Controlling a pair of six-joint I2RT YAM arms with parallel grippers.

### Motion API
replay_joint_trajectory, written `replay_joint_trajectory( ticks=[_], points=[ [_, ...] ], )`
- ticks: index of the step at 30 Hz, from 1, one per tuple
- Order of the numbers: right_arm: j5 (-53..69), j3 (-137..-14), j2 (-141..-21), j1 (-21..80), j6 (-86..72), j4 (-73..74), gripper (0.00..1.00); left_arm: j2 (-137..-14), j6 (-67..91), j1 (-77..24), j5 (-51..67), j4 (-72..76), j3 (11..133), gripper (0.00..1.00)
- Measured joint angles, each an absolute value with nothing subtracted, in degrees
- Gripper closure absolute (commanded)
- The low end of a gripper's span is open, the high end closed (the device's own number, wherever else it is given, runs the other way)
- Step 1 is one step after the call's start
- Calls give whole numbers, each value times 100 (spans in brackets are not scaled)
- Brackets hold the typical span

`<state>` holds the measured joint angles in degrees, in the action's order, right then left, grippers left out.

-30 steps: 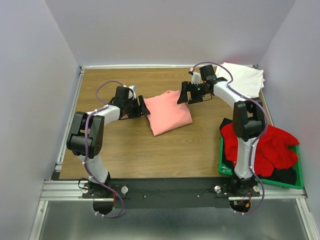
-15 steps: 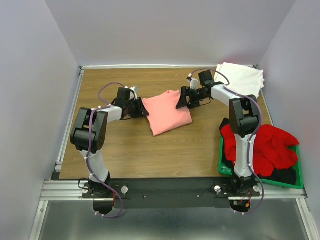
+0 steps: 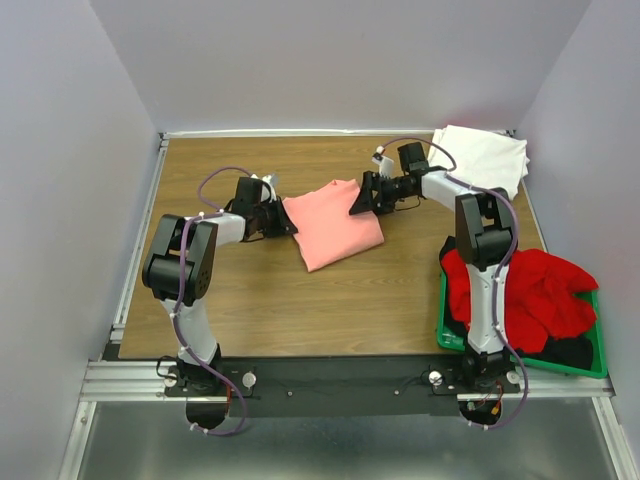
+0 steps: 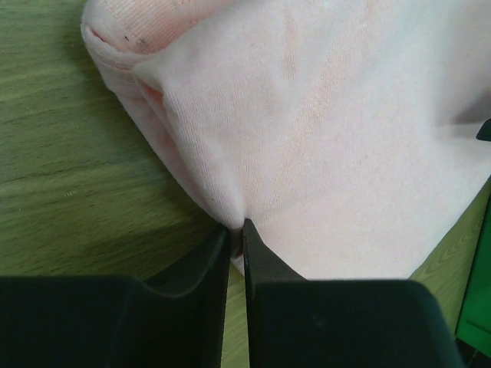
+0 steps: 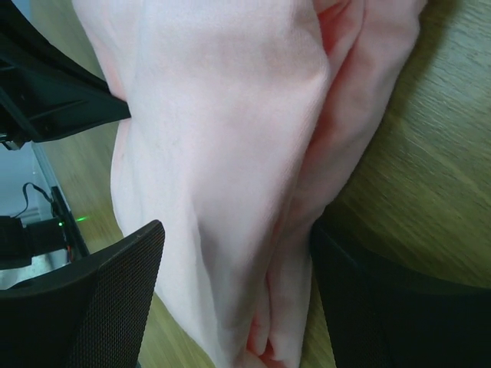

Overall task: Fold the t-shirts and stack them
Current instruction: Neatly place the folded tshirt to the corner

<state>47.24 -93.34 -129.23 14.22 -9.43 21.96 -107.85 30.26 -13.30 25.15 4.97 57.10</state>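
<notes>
At mid-table, left gripper [image 4: 238, 227] nips the salmon-pink t-shirt [image 3: 335, 225] thinly; right gripper [image 5: 238, 234] straddles it, spread. Lifting one-sided could slip the nip, unfolding it.

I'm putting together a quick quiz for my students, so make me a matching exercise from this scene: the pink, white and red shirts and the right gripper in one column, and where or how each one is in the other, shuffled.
Column one
1. pink shirt
2. white shirt
3. red shirt
4. right gripper

Column two
A. in the crate
B. open, straddling a pink edge
C. folded, mid-table
D. far right corner

Pairs: 1-C, 2-D, 3-A, 4-B
</notes>
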Motion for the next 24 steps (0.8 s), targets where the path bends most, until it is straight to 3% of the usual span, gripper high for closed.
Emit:
replay_joint_trajectory(
  ticks=[6, 10, 13, 14, 17, 20, 24],
  points=[
    [4829, -9419, -13054, 1638, -958, 2008, 25, -10785, 3026, -1341, 2517, 565, 5682, 82],
    [4792, -9400, -13093, 1839, -943, 1898, 40, -10785, 3024, -1350, 2517, 569, 5682, 82],
    [4722, -9317, -13093, 1892, -941, 1844, 56, -10787, 3024, -1356, 2515, 576, 5682, 77],
    [4681, -9279, -13091, 1885, -934, 1822, 73, -10787, 3022, -1358, 2517, 578, 5682, 71],
    [4493, -9220, -13091, 1887, -969, 1852, 100, -10785, 3015, -1365, 2554, 576, 5706, 50],
    [4344, -9203, -13069, 1894, -1063, 1898, 100, -10763, 2976, -1409, 2578, 432, 5863, 39],
    [3955, -9192, -12949, 1927, -1107, 2018, 99, -10674, 2886, -1466, 2408, 60, 6005, 34]
  ],
)
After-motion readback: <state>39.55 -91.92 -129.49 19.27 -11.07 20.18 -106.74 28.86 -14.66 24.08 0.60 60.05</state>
